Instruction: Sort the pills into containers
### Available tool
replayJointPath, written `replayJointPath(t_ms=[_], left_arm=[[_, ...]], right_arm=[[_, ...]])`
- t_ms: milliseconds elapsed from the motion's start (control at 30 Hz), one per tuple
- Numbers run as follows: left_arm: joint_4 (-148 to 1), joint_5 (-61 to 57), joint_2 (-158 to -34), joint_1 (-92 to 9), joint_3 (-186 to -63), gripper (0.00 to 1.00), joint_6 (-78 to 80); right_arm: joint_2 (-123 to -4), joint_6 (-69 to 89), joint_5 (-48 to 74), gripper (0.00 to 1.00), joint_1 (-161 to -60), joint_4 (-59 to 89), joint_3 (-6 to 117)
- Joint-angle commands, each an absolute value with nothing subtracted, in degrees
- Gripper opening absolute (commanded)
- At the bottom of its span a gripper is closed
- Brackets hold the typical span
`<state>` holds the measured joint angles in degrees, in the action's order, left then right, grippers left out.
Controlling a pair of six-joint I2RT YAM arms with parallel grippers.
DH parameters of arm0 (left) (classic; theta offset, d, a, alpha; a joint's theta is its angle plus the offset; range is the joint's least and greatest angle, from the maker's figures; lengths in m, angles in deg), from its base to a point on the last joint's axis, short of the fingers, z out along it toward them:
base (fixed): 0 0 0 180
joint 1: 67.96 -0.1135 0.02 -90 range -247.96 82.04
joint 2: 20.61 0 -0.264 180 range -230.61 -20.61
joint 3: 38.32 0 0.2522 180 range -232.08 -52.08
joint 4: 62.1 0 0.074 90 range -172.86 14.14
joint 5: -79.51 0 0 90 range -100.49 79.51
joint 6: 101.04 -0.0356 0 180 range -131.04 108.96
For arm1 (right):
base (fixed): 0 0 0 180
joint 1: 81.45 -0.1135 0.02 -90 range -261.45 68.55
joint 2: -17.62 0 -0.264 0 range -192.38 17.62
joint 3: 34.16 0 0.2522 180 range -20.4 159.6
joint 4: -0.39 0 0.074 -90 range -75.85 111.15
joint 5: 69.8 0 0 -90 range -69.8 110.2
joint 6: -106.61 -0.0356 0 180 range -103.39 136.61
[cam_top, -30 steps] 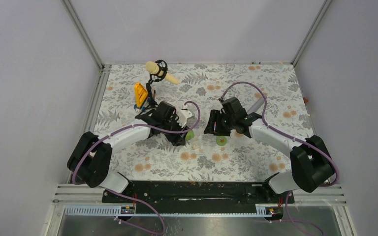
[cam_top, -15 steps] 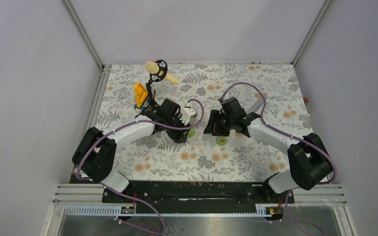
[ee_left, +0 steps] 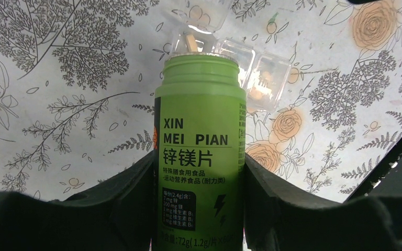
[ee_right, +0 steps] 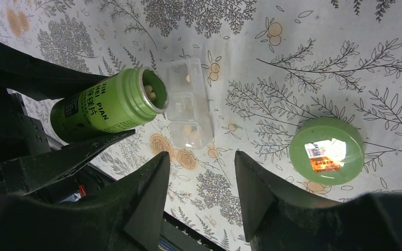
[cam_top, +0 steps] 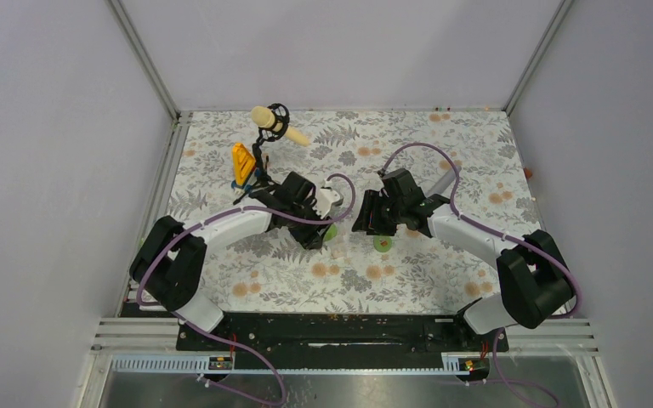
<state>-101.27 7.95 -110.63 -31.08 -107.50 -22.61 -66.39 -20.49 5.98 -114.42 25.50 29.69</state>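
Note:
My left gripper (ee_left: 199, 158) is shut on a green bottle (ee_left: 200, 130), open-mouthed and tilted, with tan pills (ee_right: 149, 92) at its mouth. The mouth is right beside a row of three small clear containers (ee_right: 188, 104) on the patterned mat. The end containers (ee_left: 264, 78) hold tan pills (ee_right: 189, 132). My right gripper (ee_right: 201, 157) is open and empty, hovering above the mat just near of the containers. The bottle's green cap (ee_right: 326, 150) lies upside down to its right. In the top view the left gripper (cam_top: 321, 228) and right gripper (cam_top: 366, 218) face each other, with the cap (cam_top: 383, 244) below the right one.
A yellow object (cam_top: 241, 160) and a black stand holding a cream roll (cam_top: 274, 121) stand at the back left. A grey cylinder (cam_top: 445, 180) lies behind the right arm. Metal frame rails (cam_top: 168, 183) edge the mat.
My left arm has shifted a little to the right and back with the bottle in its grip. The right arm has hardly moved.

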Motion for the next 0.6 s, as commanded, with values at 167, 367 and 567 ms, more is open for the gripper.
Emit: replayJointPath(t_ms=[167, 367, 567], left_arm=[[-102.3, 5.6, -111.5, -30.5, -111.4, 0.00, -22.1], [-103.8, 4.0, -112.6, -30.0, -112.8, 0.00, -21.8], [-104.5, 3.5, -113.2, -29.8, -113.5, 0.00, -21.6]], right_arm=[[-66.2, -21.5, 8.3, 0.56, -114.1, 27.3, 31.0], [-66.0, -22.1, 9.1, 0.56, -114.1, 27.6, 30.6], [-66.1, -22.1, 9.3, 0.56, -114.1, 27.7, 30.5]])
